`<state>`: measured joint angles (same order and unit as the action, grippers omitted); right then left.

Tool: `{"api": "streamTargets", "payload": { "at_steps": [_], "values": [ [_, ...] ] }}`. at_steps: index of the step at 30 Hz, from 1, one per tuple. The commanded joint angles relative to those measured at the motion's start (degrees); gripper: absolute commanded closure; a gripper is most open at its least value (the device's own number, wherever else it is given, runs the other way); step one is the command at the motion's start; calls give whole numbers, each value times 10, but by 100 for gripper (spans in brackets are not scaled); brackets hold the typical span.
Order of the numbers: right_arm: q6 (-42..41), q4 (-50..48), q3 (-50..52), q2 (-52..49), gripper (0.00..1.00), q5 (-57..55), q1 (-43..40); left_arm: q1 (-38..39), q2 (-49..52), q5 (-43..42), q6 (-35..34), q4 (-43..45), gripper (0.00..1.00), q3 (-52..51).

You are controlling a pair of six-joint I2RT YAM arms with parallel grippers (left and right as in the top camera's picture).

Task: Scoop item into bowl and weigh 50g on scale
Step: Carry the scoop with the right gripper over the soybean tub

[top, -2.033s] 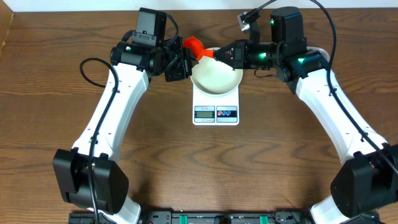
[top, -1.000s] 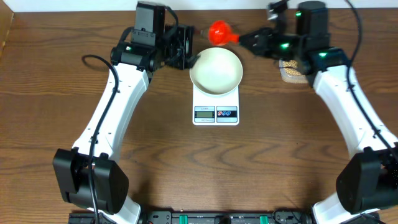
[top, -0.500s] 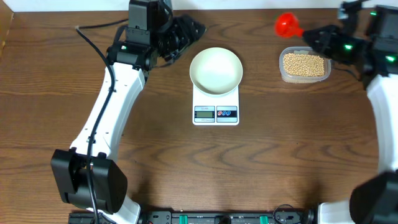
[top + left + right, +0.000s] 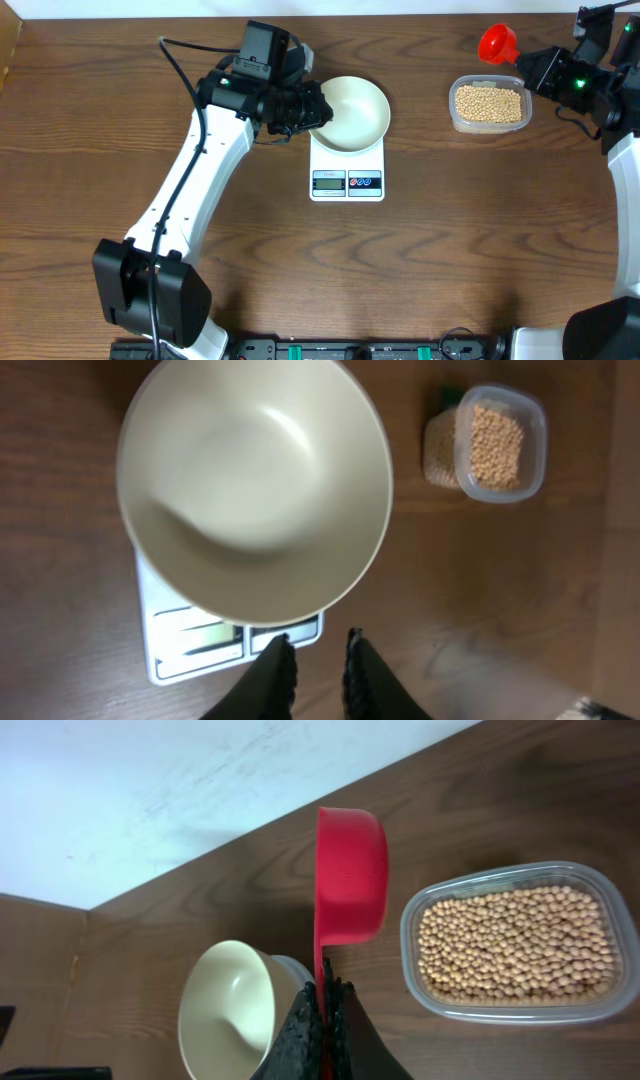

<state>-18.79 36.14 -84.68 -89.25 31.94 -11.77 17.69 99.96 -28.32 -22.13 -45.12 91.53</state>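
Beneath the bowl [image 4: 255, 490], most of the scale [image 4: 185, 650] lies hidden.

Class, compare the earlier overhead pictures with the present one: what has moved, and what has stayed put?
The right gripper, shut on the red scoop throughout, carried it from the bowl rightwards to beside the tub of beans. The left gripper drew back from the bowl's left rim, then returned to it. The left gripper let go of the scoop. Bowl, scale and tub stayed put.
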Motion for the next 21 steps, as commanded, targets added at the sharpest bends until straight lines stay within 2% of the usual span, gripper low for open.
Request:
{"api": "streamTargets", "payload": {
  "at_steps": [1,3,8,17,21],
  "values": [
    [13,4,-8,0,99,-19,-3,-3,-23,10,4,11,89,5],
    [13,5,-8,0,99,-21,-3,-3,-24,25,0,13,93,5],
    [-3,9,-8,0,99,-36,-3,-3,-24,96,-11,18,93,5],
    [-44,21,-8,0,99,-68,-3,-3,-24,220,-11,78,93,5],
    [-48,33,-8,0,99,-88,-3,-3,-22,248,-10,79,93,5]
  ]
}}
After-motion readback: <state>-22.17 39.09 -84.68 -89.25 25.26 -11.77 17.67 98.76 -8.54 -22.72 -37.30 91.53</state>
